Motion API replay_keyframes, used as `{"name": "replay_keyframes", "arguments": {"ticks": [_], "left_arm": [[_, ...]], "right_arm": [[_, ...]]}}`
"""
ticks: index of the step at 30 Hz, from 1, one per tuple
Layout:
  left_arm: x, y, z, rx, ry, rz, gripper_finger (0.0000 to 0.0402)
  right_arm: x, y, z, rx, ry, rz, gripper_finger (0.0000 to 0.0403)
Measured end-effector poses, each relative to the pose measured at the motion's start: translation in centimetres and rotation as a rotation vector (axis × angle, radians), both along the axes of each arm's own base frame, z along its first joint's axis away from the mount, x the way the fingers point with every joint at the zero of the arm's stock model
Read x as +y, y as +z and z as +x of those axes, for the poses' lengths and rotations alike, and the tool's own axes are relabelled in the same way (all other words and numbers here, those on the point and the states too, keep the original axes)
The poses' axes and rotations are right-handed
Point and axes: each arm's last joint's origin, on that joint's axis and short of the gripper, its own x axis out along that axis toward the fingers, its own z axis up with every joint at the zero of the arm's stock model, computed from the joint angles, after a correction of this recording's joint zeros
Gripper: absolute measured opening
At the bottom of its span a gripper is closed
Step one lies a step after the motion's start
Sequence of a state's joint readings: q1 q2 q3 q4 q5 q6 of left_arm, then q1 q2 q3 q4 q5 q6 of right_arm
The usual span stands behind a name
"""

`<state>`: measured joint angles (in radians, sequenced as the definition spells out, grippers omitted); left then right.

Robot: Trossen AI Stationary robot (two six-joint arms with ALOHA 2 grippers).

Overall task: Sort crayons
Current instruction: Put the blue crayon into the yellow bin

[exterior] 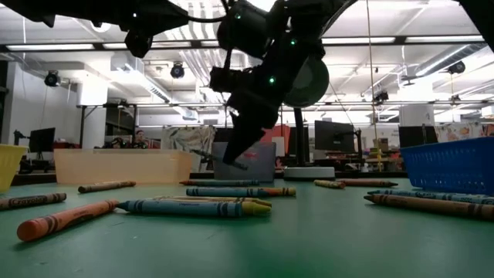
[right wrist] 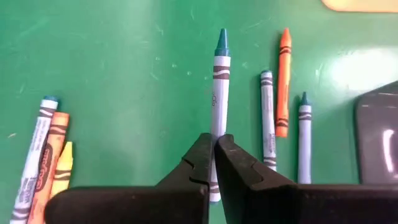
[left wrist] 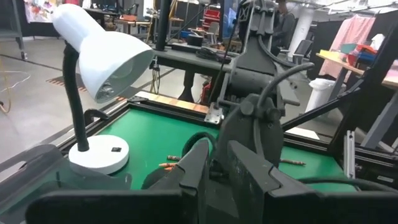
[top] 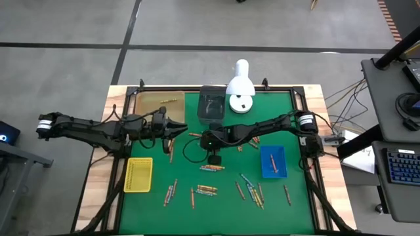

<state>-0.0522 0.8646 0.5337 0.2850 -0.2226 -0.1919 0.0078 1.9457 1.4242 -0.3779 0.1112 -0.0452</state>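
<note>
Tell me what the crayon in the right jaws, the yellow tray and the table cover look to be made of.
Crayon: likely wax, teal tip bare, body in a matte pale paper wrapper with dark bands.
Yellow tray: probably moulded plastic, its floor showing a fine grid.
Table cover: green, matte, felt-like or a soft mat; faint scuffs, dull glare.

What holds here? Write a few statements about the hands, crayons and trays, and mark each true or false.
1. The right hand is shut on a blue-green crayon. True.
2. The blue tray lies on the left arm's side of the table. False: it lies on the right arm's side.
3. A white lamp stands on the table. True.
4. All crayons are already in trays. False: many lie loose on the green mat.
</note>
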Motion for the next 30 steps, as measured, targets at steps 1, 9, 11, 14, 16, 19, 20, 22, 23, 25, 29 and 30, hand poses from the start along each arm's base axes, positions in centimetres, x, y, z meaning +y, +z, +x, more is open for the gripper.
{"name": "replay_keyframes", "arguments": {"ticks": [1, 9, 11, 14, 16, 19, 20, 22, 23, 25, 29, 30], "left_arm": [[-0.1, -0.1, 0.0, -0.008, -0.005, 0.0, 0.0042], [-0.8, -2.1, -0.7, -0.135, -0.045, -0.001, 0.0042], [-0.8, -2.8, -0.9, -0.157, -0.051, -0.005, 0.0042], [-0.9, -3.6, -1.3, -0.191, -0.054, -0.014, 0.0042], [-0.9, -3.9, -1.5, -0.216, -0.073, -0.016, 0.0042], [-1.0, -3.9, -1.6, -0.249, -0.11, -0.016, 0.0042], [-1.1, -3.9, -1.6, -0.248, -0.134, -0.014, 0.0042], [-1.3, -4.0, -1.6, -0.246, -0.187, -0.009, 0.0043], [-1.4, -4.1, -1.5, -0.24, -0.203, -0.006, 0.0044], [-1.5, -4.1, -1.2, -0.234, -0.215, -0.004, 0.005], [-1.6, -4.5, -0.5, -0.207, -0.217, 0.02, 0.0076], [-1.6, -4.6, -0.3, -0.2, -0.219, 0.024, 0.0085]], "right_arm": [[0.2, 0.1, -0.3, 0.002, 0.01, 0.008, 0.0008], [2.1, 1.0, -2.6, -0.17, 0.031, 0.071, 0.0008], [2.5, 1.1, -3.2, -0.234, 0.026, 0.087, 0.0008], [3.2, 1.7, -3.9, -0.381, 0.033, 0.121, 0.0008], [3.5, 2.1, -4.3, -0.487, 0.041, 0.138, 0.0008], [3.8, 2.4, -4.9, -0.623, 0.056, 0.154, 0.0008], [3.9, 2.7, -5.0, -0.663, 0.06, 0.158, 0.0008], [4.1, 3.4, -5.1, -0.74, 0.069, 0.167, 0.0008], [4.2, 3.7, -5.2, -0.766, 0.074, 0.168, 0.0008], [4.2, 4.1, -5.2, -0.804, 0.084, 0.162, 0.0008], [4.4, 5.1, -4.8, -0.842, 0.103, 0.14, 0.0008], [4.4, 5.4, -4.7, -0.855, 0.112, 0.14, 0.0008]]}}
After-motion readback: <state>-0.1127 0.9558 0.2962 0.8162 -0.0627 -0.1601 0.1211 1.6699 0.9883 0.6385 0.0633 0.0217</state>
